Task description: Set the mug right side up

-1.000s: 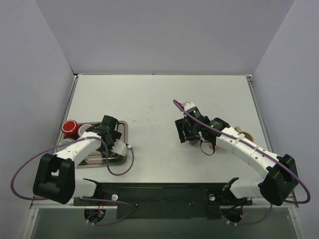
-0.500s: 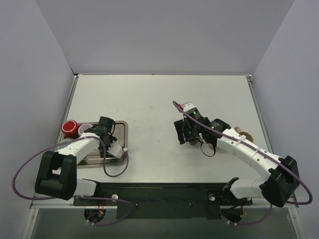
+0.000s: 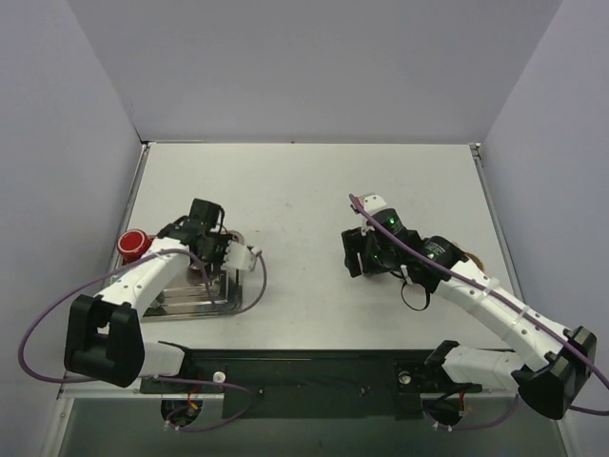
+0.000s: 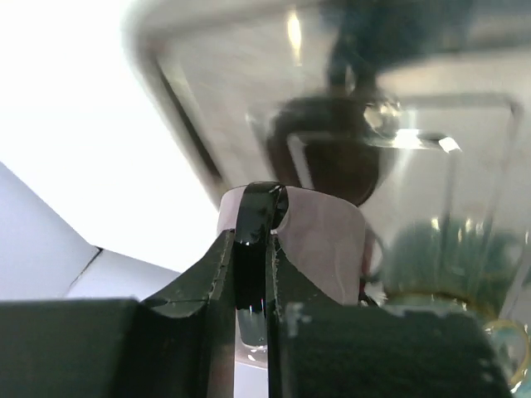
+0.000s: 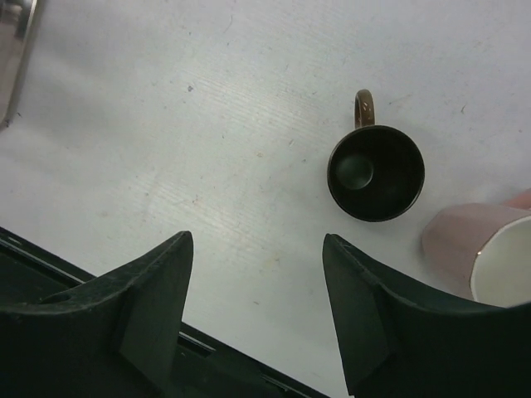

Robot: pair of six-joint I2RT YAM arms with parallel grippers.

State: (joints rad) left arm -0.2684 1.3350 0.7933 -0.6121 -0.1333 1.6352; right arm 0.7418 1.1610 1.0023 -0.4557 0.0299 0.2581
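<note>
In the left wrist view a pale pink mug (image 4: 322, 240) with a glossy black handle (image 4: 255, 217) fills the space just ahead of the fingers. My left gripper (image 4: 253, 236) is shut on that handle. From above, the left gripper (image 3: 211, 249) hangs over the metal tray (image 3: 181, 303) and hides the mug, so I cannot tell which way up it is. My right gripper (image 3: 364, 255) hovers over bare table right of centre. It is open (image 5: 257, 240) with nothing between its fingers.
A red cup (image 3: 132, 244) stands in the tray's far left corner. Blurred dark and teal items (image 4: 448, 257) lie in the tray beyond the mug. Beside the right gripper, a dark mug (image 5: 375, 172) stands upright and a pink cup (image 5: 477, 253) stands upright too.
The left gripper's jaws closed onto the mug's black handle and the gripper shifted toward the tray's far edge. The right arm rose slightly, its jaws unchanged.
</note>
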